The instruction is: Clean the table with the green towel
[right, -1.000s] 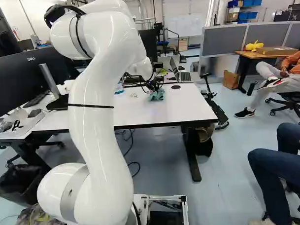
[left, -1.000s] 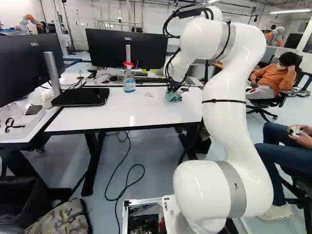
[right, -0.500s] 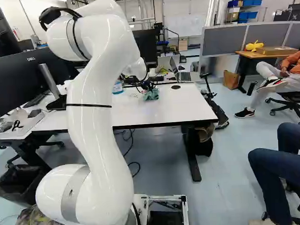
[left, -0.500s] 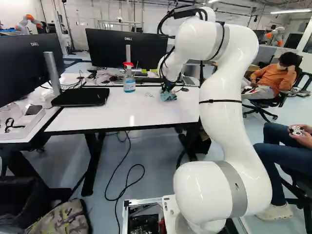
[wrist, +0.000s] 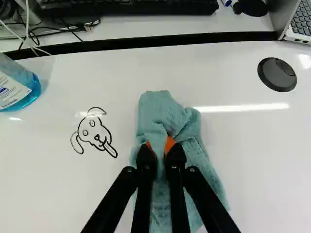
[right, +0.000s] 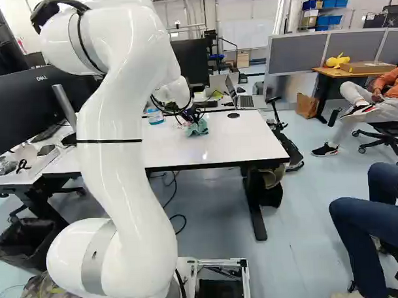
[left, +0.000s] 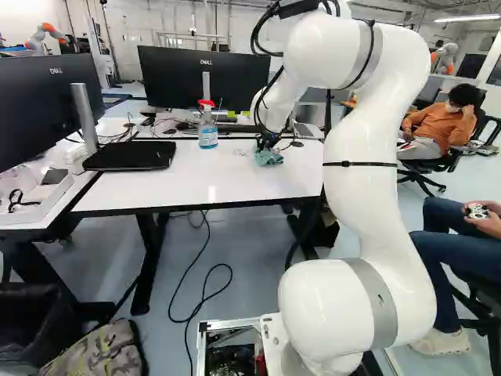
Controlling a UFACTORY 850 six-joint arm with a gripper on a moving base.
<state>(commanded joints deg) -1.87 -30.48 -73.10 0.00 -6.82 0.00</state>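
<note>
Pointing downward, the gripper (left: 267, 148) pinches the towel (wrist: 163, 108) on the table (left: 180, 180).

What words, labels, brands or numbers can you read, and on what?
Two black monitors: a maker's name on each, not quoted here.
Clear bottle, blue liquid, red top: label too small.
Black keyboard, silver laptop: key markings too small.
Black line drawing on white table: no words.
</note>
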